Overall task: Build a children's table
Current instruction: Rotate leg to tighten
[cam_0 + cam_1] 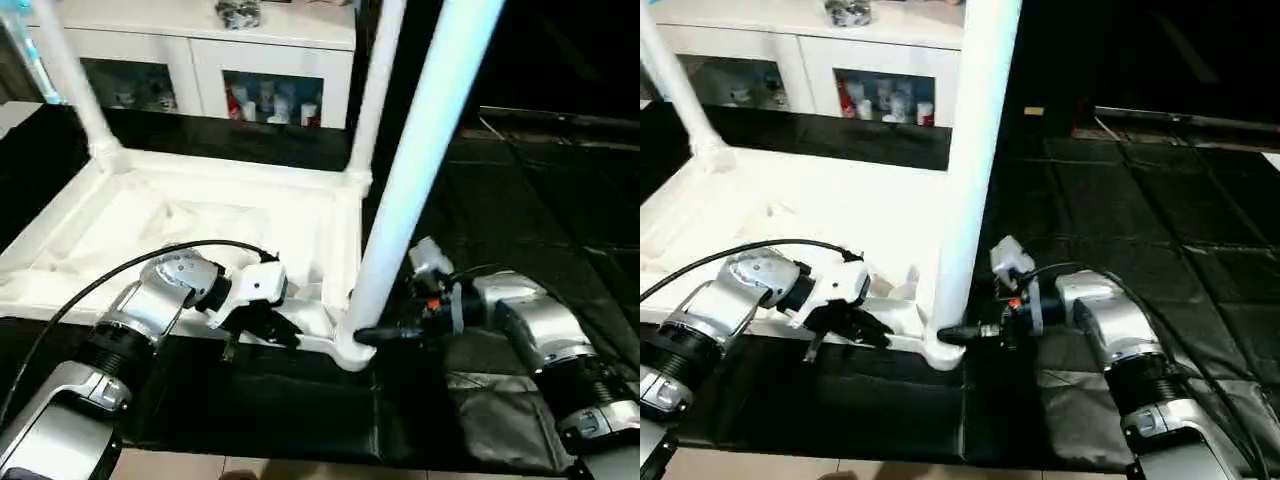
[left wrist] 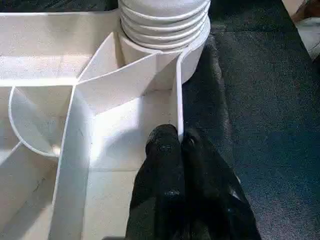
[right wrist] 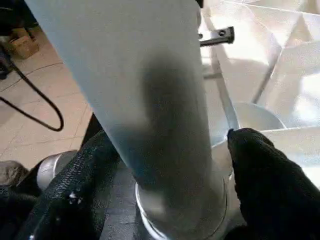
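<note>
The white table top (image 1: 150, 230) lies upside down on the black mat, ribbed underside up. Three white legs stand in its corner sockets: far left (image 1: 75, 80), far right (image 1: 375, 90), and the near-right leg (image 1: 420, 170) close in front of me. My left gripper (image 1: 275, 330) is shut on the top's near rim wall (image 2: 176, 95), just left of that near socket. My right gripper (image 1: 365, 335) reaches in from the right at the base of the near leg (image 3: 150, 100), one black finger (image 3: 265, 180) on each side of it, closed around the tube.
A white cabinet with glass doors (image 1: 200, 60) stands behind the table top. Black mat (image 1: 520, 200) spreads to the right and along the near side. A black cable (image 1: 120, 265) arcs over my left forearm. Pale floor (image 1: 250, 468) shows at the near edge.
</note>
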Motion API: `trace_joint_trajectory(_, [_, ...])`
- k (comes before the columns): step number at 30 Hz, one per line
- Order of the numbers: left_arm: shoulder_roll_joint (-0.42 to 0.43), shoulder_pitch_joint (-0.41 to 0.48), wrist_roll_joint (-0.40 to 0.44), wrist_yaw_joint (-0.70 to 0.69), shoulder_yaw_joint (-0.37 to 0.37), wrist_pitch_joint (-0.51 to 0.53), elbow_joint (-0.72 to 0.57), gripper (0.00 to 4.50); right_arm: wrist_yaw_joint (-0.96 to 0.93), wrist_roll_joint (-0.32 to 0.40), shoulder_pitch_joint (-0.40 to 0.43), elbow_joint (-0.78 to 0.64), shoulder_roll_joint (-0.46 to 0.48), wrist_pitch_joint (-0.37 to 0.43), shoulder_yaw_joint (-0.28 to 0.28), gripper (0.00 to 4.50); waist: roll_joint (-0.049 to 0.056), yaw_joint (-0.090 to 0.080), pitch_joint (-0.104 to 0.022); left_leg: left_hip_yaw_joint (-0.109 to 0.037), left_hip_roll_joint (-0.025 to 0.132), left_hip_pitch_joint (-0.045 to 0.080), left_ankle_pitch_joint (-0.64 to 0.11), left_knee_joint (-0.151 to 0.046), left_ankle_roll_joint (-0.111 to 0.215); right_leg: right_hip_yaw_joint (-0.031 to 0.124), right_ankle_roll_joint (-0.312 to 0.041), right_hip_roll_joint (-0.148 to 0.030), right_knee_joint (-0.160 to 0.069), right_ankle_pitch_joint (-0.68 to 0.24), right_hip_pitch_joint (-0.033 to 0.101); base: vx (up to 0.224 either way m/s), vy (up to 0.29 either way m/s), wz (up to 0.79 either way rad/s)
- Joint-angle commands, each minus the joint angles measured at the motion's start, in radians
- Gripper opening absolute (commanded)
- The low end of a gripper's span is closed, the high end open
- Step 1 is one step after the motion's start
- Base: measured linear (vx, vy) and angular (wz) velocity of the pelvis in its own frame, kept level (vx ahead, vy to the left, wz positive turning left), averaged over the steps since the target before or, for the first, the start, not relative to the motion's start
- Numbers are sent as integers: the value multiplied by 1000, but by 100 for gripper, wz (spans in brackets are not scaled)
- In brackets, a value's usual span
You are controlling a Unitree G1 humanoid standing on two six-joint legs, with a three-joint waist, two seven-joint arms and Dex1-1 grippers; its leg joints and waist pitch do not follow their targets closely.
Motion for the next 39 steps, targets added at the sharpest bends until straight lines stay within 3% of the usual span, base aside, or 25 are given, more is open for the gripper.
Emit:
trace_joint_trajectory(1, [-13, 10, 10, -43, -39, -8, -39, 0, 25, 11, -3, -13, -13, 4, 12, 312, -3, -9, -64, -4, 39, 7, -141, -70, 32, 64, -184, -70, -56, -225, 54, 0, 0, 0])
trace_joint_trajectory(8, [-5, 22, 10, -41, -46, -9, -48, 0, 43, 13, 5, -23, -15, 16, 22, 265, -3, -9, -65, -3, 38, 6, -128, -68, 37, 64, -196, -69, -52, -193, 55, 0, 0, 0])
trace_joint_trajectory(16, [-19, 11, 20, 21, -23, 55, -22, 0, 24, 24, 32, -44, -2, 45, 12, 220, -1, -8, -61, -4, 38, 9, -161, -70, 23, 65, -176, -69, -61, -252, 53, 0, 0, 0])
trace_joint_trajectory(20, [-71, -15, 9, 135, 25, 109, 22, 0, -114, 10, 57, -44, 44, 45, -21, 216, -2, -10, -58, -4, 36, 10, -188, -72, 11, 65, -161, -72, -69, -316, 50, 0, 0, 0])
trace_joint_trajectory(23, [-140, -59, -8, 285, 86, 200, 61, 0, -320, -34, 74, -25, 118, 32, -53, 212, -8, -21, -54, -10, 29, 14, -229, -74, -9, 61, -101, -75, -89, -473, 47, 0, 0, 0])
trace_joint_trajectory(28, [-209, -116, -8, 426, 128, 279, 97, 0, -536, -47, 56, 17, 238, 60, -97, 205, -7, -49, -54, -16, 24, 3, -232, -76, -11, 54, -76, -73, -97, -504, 50, 0, 0, 0])
trace_joint_trajectory(32, [-266, -162, 5, 547, 155, 325, 134, 0, -711, -46, 14, 68, 354, 71, -137, 204, -4, -61, -57, -15, 24, 2, -207, -75, -3, 58, -99, -72, -91, -438, 48, 0, 0, 0])
trace_joint_trajectory(34, [-331, -223, 19, 724, 195, 341, 210, 0, -924, -88, -51, 173, 437, 21, -171, 204, -1, -65, -59, -13, 22, 6, -193, -72, -10, 59, -118, -70, -86, -406, 44, 0, 0, 0])
trace_joint_trajectory(36, [-339, -232, 21, 748, 199, 340, 222, 0, -952, -93, -60, 187, 445, 11, -177, 204, -1, -64, -64, -14, 22, 6, -174, -72, -14, 60, -128, -70, -81, -362, 49, 0, 0, 0])
trace_joint_trajectory(37, [-351, -243, 18, 775, 209, 344, 235, 0, -978, -90, -72, 205, 456, 17, -190, 204, -1, -65, -63, -11, 24, 0, -150, -72, 3, 63, -154, -65, -71, -268, 52, 0, 0, 0])
trace_joint_trajectory(39, [-371, -260, 17, 807, 217, 354, 248, 0, -1021, -97, -89, 229, 471, 11, -212, 204, -1, -62, -68, -9, 23, 4, -122, -68, 18, 64, -181, -65, -60, -187, 54, 0, 0, 0])
